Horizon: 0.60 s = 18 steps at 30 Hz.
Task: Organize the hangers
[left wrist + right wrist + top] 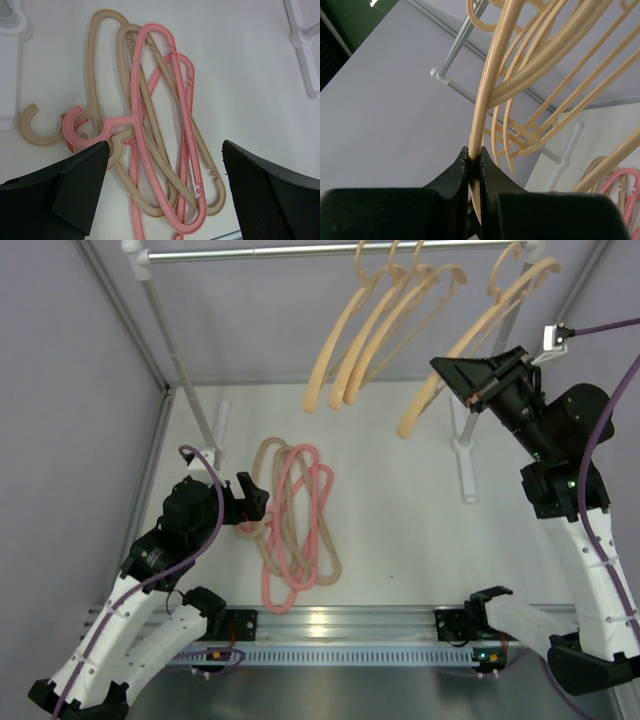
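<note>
Four peach hangers are up at a grey rail (260,253) at the back. Three peach hangers (370,335) hang close together; the fourth peach hanger (480,335) is apart to their right, its hook near the rail's right end. The right gripper (474,161) is pinched tight on this hanger's upper arm. On the white table (420,530) lies a tangled pile of pink hangers (165,100) and tan hangers (95,60), overlapping. The left gripper (252,502) is at the pile's left edge, jaws spread wide, holding nothing.
</note>
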### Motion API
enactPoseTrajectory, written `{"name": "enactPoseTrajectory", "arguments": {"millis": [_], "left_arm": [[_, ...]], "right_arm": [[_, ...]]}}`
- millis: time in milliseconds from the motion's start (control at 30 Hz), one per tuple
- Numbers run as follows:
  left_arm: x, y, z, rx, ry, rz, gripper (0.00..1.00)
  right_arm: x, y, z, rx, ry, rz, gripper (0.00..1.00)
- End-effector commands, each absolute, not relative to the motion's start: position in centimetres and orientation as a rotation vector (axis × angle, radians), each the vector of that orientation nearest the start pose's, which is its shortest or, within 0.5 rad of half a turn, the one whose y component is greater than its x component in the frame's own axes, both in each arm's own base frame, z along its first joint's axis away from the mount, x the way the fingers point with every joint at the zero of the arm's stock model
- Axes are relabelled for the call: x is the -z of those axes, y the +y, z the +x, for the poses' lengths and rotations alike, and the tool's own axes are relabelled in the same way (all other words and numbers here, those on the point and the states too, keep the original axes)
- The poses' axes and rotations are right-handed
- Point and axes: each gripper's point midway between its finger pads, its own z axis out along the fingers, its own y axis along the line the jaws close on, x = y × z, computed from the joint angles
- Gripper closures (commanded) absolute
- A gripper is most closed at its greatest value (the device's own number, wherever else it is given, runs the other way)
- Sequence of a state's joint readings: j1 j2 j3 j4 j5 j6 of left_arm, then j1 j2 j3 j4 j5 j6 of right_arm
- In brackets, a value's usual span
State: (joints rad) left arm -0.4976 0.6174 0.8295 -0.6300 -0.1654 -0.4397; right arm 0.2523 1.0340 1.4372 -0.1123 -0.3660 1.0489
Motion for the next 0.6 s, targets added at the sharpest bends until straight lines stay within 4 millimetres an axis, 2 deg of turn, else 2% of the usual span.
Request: {"name": "enactPoseTrajectory", "arguments": {"millis": [0,100,267,433,533,567], "left_arm": [[-24.4,-10.8,22.2,0.446,1.992,-0.047,0.02],[-24.3,-10.8,22.3,0.445,1.995,-0.047,0.02],[-24.3,-10.7,22.3,0.441,1.994,-0.050,0.02],[-24.2,-10.8,22.3,0.442,2.001,-0.045,0.02],[-24.2,-10.8,22.3,0.442,1.997,-0.047,0.02],[-24.3,-10.7,22.3,0.441,1.996,-0.051,0.02]], "right_arm": [[-54.4,18.3,24.3,-1.398,1.352,0.118,1.00],[-53.4,19.4,22.9,-1.434,1.372,0.087,1.00],[-52.9,20.0,21.2,-1.468,1.377,0.060,1.00],[-53.9,20.3,21.1,-1.496,1.362,0.037,1.00],[-53.9,22.0,22.3,-1.574,1.377,0.002,1.00],[-54.6,22.1,22.2,-1.575,1.364,-0.016,1.00]]}}
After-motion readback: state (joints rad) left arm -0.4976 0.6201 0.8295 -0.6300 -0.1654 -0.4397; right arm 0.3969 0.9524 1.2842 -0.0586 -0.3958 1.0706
